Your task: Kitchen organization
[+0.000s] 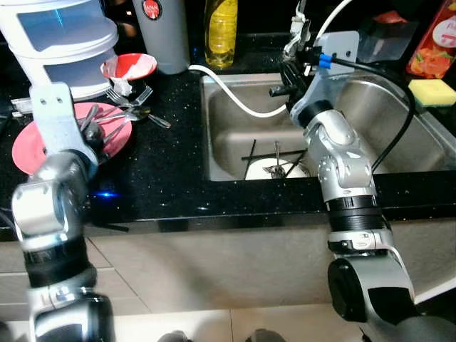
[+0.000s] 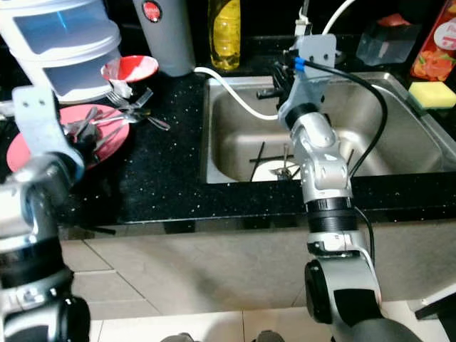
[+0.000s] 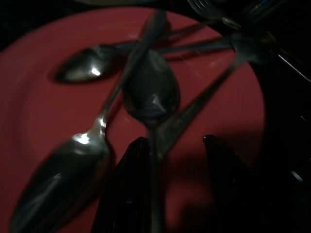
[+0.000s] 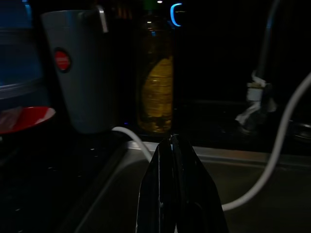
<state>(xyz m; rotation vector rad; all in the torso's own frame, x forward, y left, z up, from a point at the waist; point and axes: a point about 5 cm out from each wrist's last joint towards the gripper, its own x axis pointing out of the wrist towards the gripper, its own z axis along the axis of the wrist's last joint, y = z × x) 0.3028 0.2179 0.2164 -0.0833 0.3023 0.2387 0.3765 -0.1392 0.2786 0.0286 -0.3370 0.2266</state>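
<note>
Fingers point(image 3: 131, 189) of our left gripper point(image 3: 177, 187) stand apart, released, just above the pink plate point(image 1: 32, 153) on the left of the black counter point(image 1: 167, 178). Between and around them lie several spoons point(image 3: 150, 94), their handles crossing; one thin handle runs right alongside a finger, but we cannot tell whether it touches. Forks point(image 1: 128, 96) lie at the plate's far edge, partly on the counter.

Our right gripper point(image 4: 177, 194) hovers over the far left part of the steel sink point(image 1: 399, 121), its two fingers pressed together, clenched on nothing. It points toward the far wall, where a grey cup point(image 4: 80, 70) with a red round mark and a bottle of yellow liquid point(image 4: 158, 92) stand side by side behind the sink's far left corner. A white hose point(image 1: 228, 92) curves from the counter by the cup down into the basin beside the gripper.

In the sink's near part lies a white plate point(image 1: 256, 169) with a utensil and dark sticks across it, partly hidden behind our right forearm.

Farther left on the counter, a small red bowl point(image 1: 130, 66) sits beside a tall white and blue stacked container point(image 1: 60, 39). A yellow sponge point(image 1: 432, 91) rests on the sink's far right rim, near a red packet point(image 1: 436, 43).
</note>
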